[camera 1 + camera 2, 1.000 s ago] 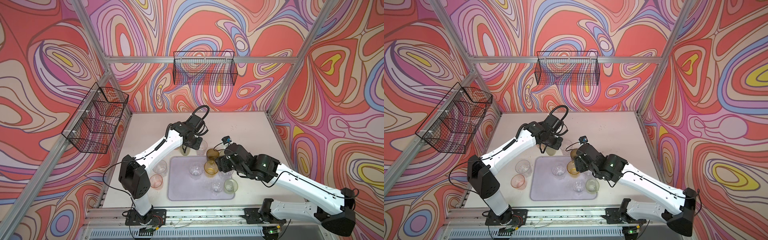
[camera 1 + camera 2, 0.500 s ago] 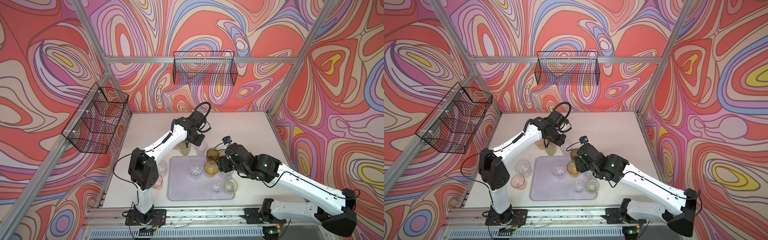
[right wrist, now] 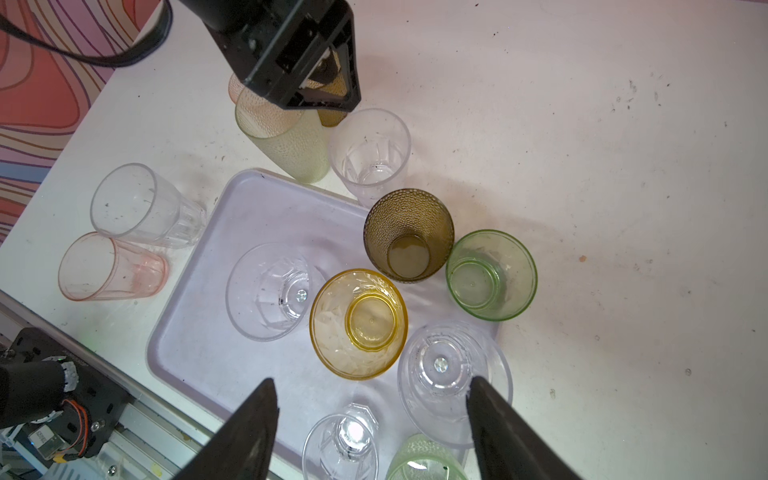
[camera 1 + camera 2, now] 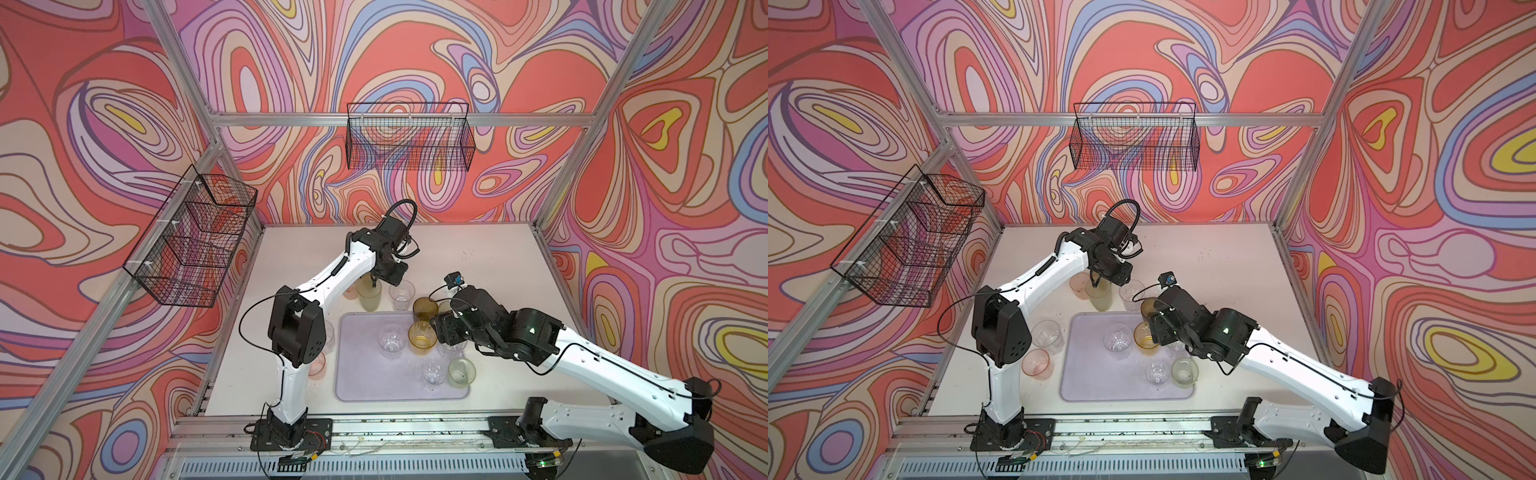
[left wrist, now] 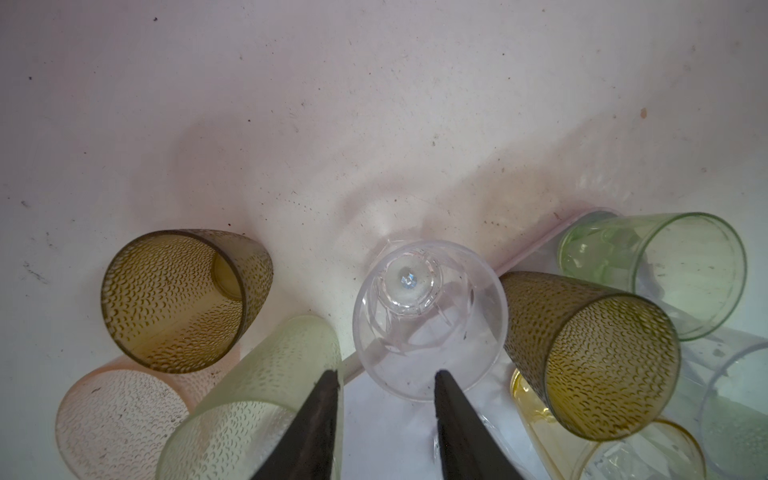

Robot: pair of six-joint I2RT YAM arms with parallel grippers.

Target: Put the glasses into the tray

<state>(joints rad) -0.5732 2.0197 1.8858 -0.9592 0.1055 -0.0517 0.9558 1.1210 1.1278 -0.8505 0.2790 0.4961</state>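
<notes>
The lilac tray (image 4: 361,386) (image 3: 195,345) holds several glasses, among them a clear tumbler (image 4: 391,340), an amber one (image 4: 422,338), a small clear one (image 3: 340,440) and a pale green one (image 4: 461,372). My right gripper (image 3: 372,380) (image 4: 445,336) hangs open and wide above the tray's right part, holding nothing. Behind the tray, my left gripper (image 5: 388,399) (image 4: 375,284) is open. One of its fingertips (image 5: 326,399) sits at the mouth of a tall pale green tumbler (image 4: 369,296) (image 5: 257,399). A clear tumbler (image 5: 428,316) stands ahead of the empty gap.
Off the tray stand an olive-brown tumbler (image 5: 178,299) (image 4: 424,308), a green one (image 3: 490,274), a clear one (image 4: 402,294), and pink and clear ones at the left (image 3: 110,266) (image 3: 141,203). Black wire baskets (image 4: 409,137) (image 4: 195,237) hang on the walls.
The left arm's elbow and shoulder have swung toward the back while its gripper stayed over the tall pale green tumbler. The right arm has hardly moved.
</notes>
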